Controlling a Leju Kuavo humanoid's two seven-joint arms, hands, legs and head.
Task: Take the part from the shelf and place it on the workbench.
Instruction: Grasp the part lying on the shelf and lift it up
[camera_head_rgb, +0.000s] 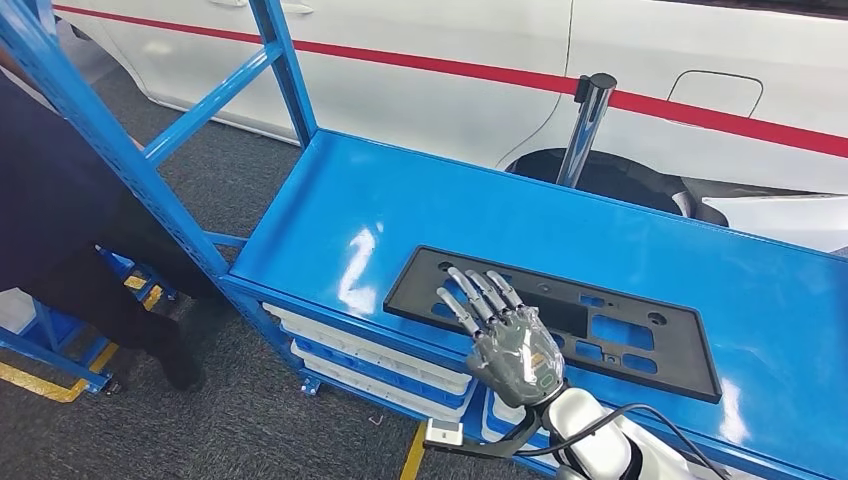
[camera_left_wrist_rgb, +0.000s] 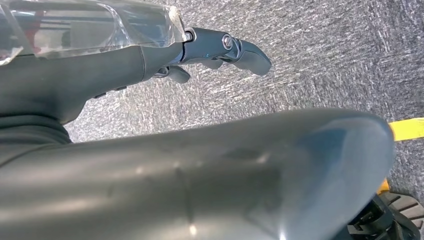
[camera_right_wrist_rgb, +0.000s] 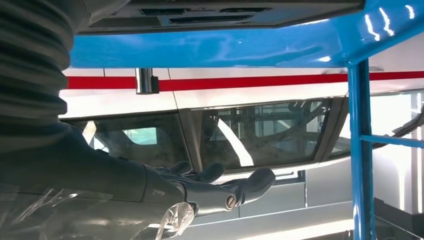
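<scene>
Flat black plastic panel with cut-outs (camera_head_rgb: 556, 318) lying on the glossy blue metal shelf (camera_head_rgb: 400, 200), near its front edge. Right hand (camera_head_rgb: 505, 330) above its near rim — fingers spread and extended, holding nothing. Best approach: slide fingers under the front edge, lift level. Left hand (camera_left_wrist_rgb: 220, 47) hanging over grey carpet — fingers loosely apart, empty.
</scene>
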